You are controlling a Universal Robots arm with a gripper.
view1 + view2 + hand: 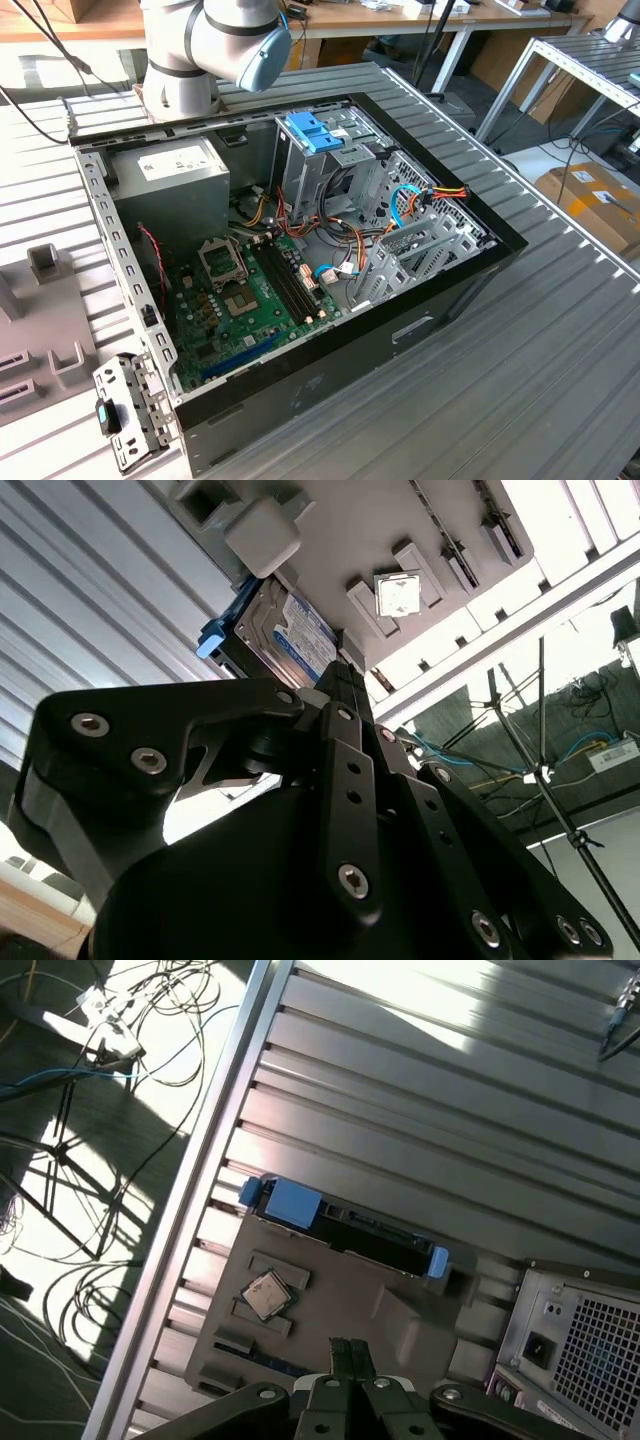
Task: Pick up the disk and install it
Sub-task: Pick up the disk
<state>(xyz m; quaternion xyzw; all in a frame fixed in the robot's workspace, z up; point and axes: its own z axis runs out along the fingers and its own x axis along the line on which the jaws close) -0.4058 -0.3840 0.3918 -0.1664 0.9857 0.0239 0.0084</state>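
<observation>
A ribbed aluminium table (560, 330) of long, parallel metal slats is seen beneath everything, and the open computer case (350, 370), a black-walled steel box, is laid on its side upon it. Inside the case, a green circuit board (250, 300), a grey metal power box (165, 170) and a perforated drive cage topped by a pale blue slotted tray (313, 130) are exposed. The pale grey arm (215, 40), smooth and rounded at its joint, is seen beyond the far wall of the case.

Just outside the case, a matt grey moulded holder plate (340, 1295) is set on the slats. The disk (350, 1230) is lodged in this plate at the edge turned away from the case: a flat, dark rectangular body, capped at each end by glossy bright blue plastic rails and carrying a labelled metal face in the second wrist view.

The gripper (350, 1342), made of black anodised links with bright screw heads, is held above the plate, apart from the disk. Its two narrow fingers are pressed together, with nothing between them.

A small square processor chip (265, 1295) with a shiny lid is seated in the plate too.

The task is judged barely begun: the disk has been neither grasped nor lifted, and nothing has been fitted into the case.
</observation>
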